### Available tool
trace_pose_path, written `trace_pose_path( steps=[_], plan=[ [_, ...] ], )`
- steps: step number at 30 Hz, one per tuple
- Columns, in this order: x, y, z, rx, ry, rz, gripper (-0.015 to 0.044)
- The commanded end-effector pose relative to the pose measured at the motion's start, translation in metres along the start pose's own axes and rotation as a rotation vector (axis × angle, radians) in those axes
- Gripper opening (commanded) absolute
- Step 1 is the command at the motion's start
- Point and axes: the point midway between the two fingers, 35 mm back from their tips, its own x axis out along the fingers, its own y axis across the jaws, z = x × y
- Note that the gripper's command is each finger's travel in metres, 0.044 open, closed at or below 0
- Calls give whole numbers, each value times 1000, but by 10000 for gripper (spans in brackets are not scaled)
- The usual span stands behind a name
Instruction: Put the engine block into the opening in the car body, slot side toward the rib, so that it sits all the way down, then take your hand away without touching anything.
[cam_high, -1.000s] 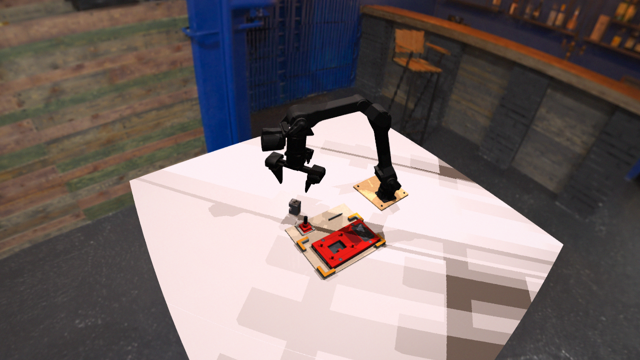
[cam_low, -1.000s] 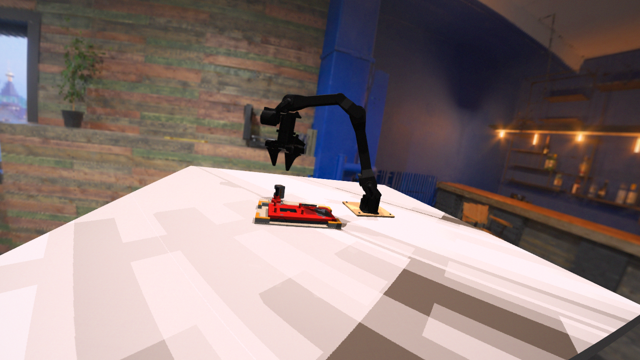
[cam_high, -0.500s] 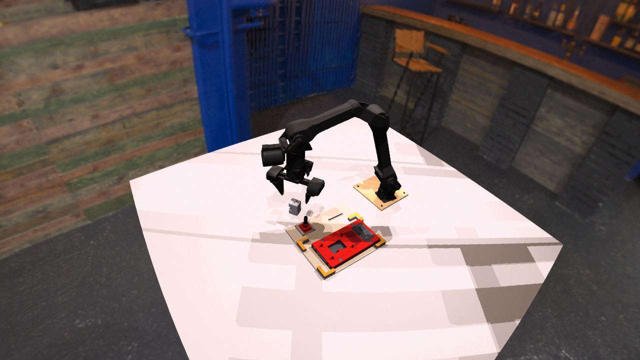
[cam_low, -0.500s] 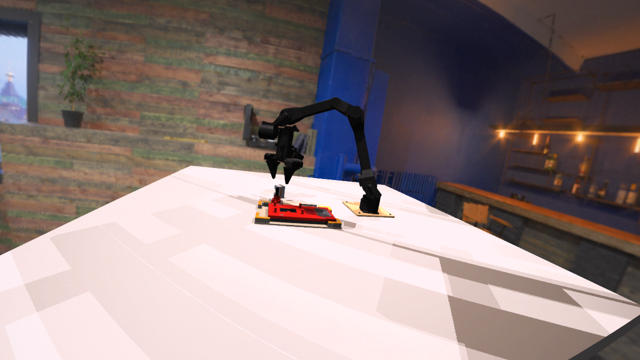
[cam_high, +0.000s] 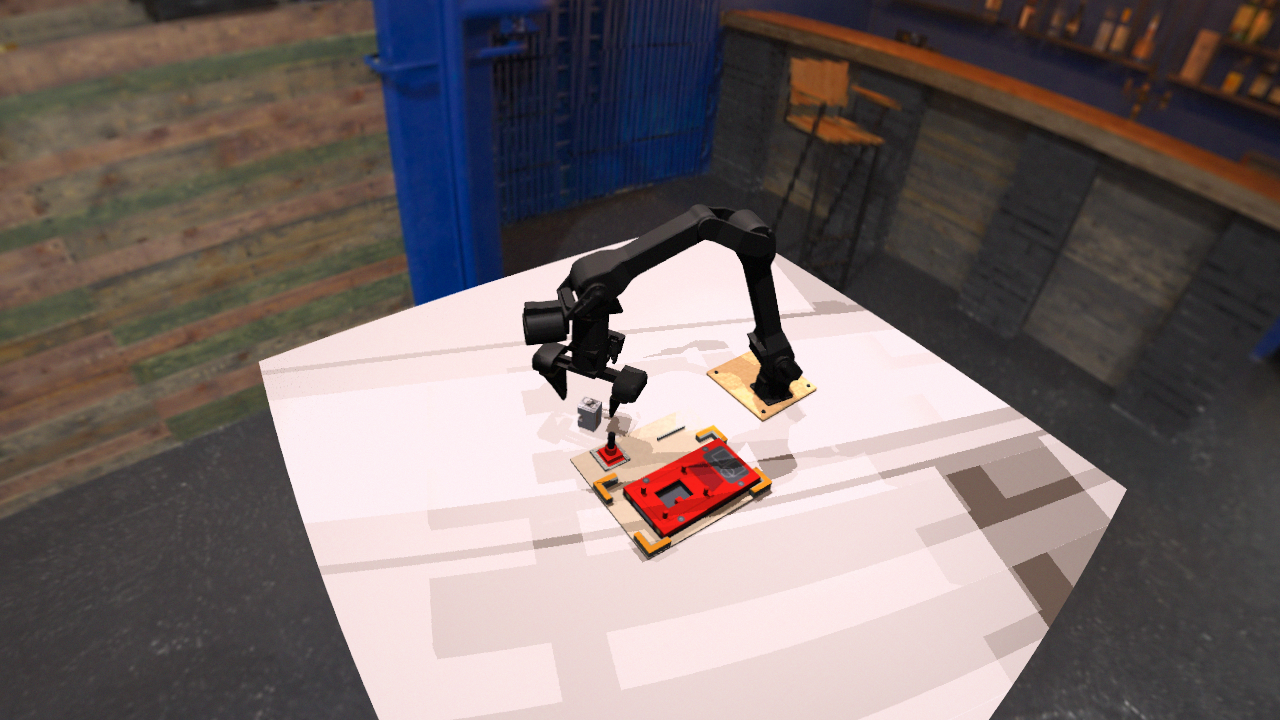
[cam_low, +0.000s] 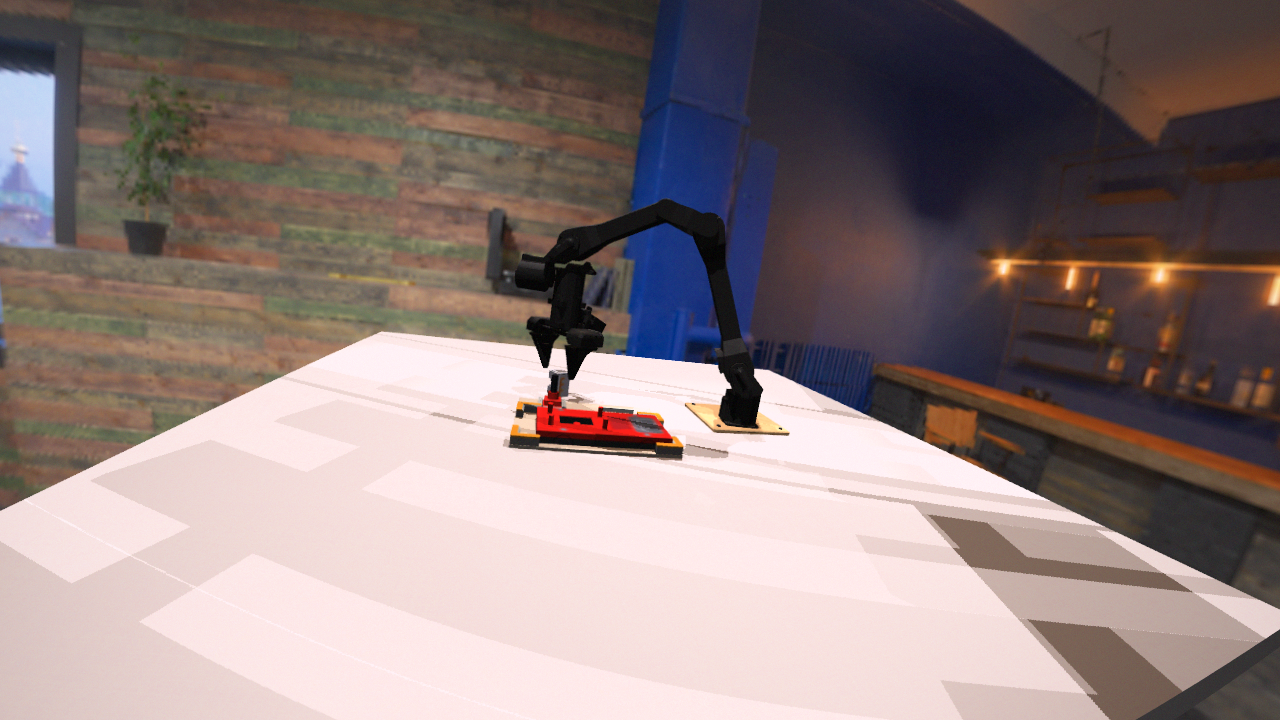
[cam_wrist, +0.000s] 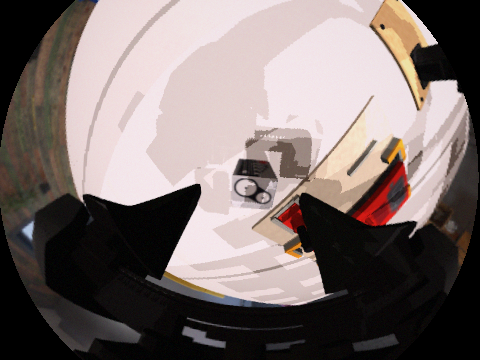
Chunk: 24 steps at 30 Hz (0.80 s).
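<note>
The grey engine block (cam_high: 588, 417) (cam_low: 563, 385) (cam_wrist: 256, 170) stands upright on the table behind the board. Two dark rings show on its top in the wrist view. My gripper (cam_high: 588, 405) (cam_low: 559, 372) (cam_wrist: 251, 194) is open and empty, pointing down above the block, with one finger out to each side of it. The red car body (cam_high: 646, 512) (cam_low: 597, 430) (cam_wrist: 386, 197) lies flat on the board. Its square opening (cam_high: 671, 494) is empty; in the wrist view a finger hides it. The slot side and the rib are too small to tell.
A red piece with a black knob (cam_high: 610, 453) (cam_wrist: 289, 217) stands on the board's corner (cam_high: 586, 462), near my right finger in the wrist view. Orange corner brackets (cam_high: 652, 544) surround the car body. A thin dark bar (cam_high: 670, 433) lies behind it. The arm's wooden base (cam_high: 729, 380) is beyond.
</note>
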Motion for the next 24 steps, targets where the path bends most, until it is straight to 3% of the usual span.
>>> trace_pose_path(
  steps=[1,17,24],
  plan=[
    [9,-1,2,0,-9,-6,440],
    [32,-2,3,0,-9,-7,440],
    [32,-2,3,0,-9,-7,256]
  ],
)
